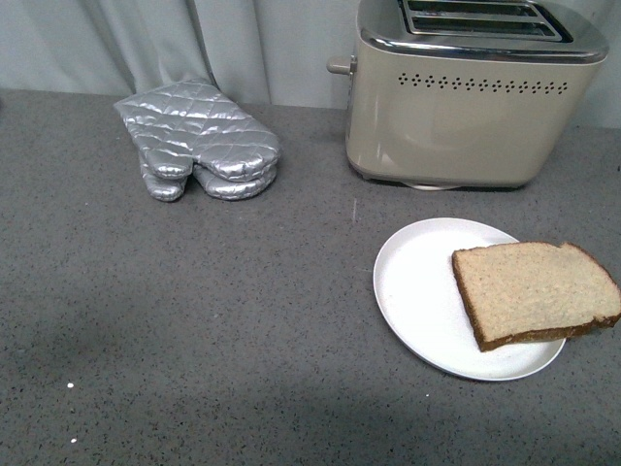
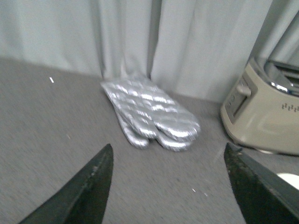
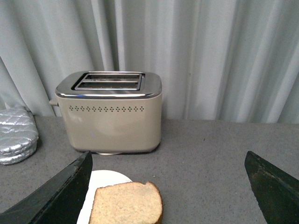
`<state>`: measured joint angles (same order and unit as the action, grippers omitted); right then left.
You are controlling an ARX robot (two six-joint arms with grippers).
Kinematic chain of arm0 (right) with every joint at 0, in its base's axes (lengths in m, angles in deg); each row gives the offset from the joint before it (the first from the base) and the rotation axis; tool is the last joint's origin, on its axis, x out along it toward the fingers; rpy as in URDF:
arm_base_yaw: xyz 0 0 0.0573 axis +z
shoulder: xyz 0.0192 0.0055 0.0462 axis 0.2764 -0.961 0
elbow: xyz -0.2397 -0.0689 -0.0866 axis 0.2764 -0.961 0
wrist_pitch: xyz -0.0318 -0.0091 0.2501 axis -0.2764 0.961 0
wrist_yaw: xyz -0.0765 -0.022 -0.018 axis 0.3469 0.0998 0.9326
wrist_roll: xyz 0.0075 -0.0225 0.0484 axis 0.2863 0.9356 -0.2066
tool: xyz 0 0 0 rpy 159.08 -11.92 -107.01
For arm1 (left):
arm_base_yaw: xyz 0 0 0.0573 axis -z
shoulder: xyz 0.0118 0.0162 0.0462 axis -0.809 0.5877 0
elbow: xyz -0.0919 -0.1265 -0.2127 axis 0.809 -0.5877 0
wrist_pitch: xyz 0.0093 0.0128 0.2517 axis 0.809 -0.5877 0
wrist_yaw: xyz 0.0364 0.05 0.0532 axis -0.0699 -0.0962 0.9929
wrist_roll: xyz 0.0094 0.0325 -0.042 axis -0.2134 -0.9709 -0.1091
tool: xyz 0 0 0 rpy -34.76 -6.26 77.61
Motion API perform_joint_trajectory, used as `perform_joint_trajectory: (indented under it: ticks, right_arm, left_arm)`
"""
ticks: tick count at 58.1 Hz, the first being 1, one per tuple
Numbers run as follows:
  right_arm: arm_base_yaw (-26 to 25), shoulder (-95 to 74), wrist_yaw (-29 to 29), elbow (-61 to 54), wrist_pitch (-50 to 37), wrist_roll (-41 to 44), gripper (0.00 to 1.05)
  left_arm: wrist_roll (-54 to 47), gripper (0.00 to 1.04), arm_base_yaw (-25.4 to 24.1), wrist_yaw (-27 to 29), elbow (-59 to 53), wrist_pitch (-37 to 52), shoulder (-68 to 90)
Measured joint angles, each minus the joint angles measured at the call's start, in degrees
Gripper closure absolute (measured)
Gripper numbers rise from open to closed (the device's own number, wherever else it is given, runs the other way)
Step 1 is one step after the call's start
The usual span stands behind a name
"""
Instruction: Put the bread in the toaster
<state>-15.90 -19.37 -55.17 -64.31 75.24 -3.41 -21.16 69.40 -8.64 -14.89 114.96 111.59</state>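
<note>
A slice of light brown bread [image 1: 534, 289] with a dark crust lies on a white plate [image 1: 417, 291], hanging over its right rim. It also shows in the right wrist view [image 3: 126, 204]. The beige toaster [image 1: 456, 116] with a chrome top and two empty slots stands behind the plate, its lever knob on the left side; it shows too in the right wrist view [image 3: 112, 116] and the left wrist view [image 2: 261, 116]. My right gripper [image 3: 168, 161] is open, hovering near the bread. My left gripper [image 2: 168, 154] is open over bare counter. Neither arm shows in the front view.
A silver quilted oven mitt [image 1: 199, 141] lies at the back left, also in the left wrist view [image 2: 149, 114]. Grey curtains [image 1: 194, 39] hang along the back of the grey speckled counter [image 1: 194, 320]. The plate's edge shows in the right wrist view [image 3: 100, 182].
</note>
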Motion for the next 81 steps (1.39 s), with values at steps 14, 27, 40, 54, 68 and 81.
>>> perform_joint_trajectory:
  ticks: [14, 27, 40, 54, 68, 81]
  right_arm:
    - [0.0, 0.0, 0.1, 0.0, 0.0, 0.0, 0.1]
    - [0.0, 0.0, 0.1, 0.0, 0.0, 0.0, 0.1]
    - [0.0, 0.0, 0.2, 0.0, 0.0, 0.0, 0.1]
    - [0.0, 0.0, 0.2, 0.0, 0.0, 0.0, 0.1]
    - [0.0, 0.0, 0.2, 0.0, 0.0, 0.0, 0.1]
    - [0.0, 0.0, 0.2, 0.0, 0.0, 0.0, 0.1]
  left_arm:
    - [-9.6, 0.89, -6.6, -6.4, -3.0, -9.8, -16.9]
    - [-10.4, 1.01, -13.3, -14.1, -3.0, -19.5, -27.8]
    - [-10.4, 1.01, -15.2, -14.7, -3.1, -26.0, -34.8]
    - [-10.4, 1.01, -15.3, -14.7, -3.1, -31.5, -40.5]
    - [-10.4, 1.01, -15.3, -14.7, -3.1, -36.1, -45.0]
    - [-10.4, 1.01, -15.3, -14.6, -3.0, -41.5, -50.1]
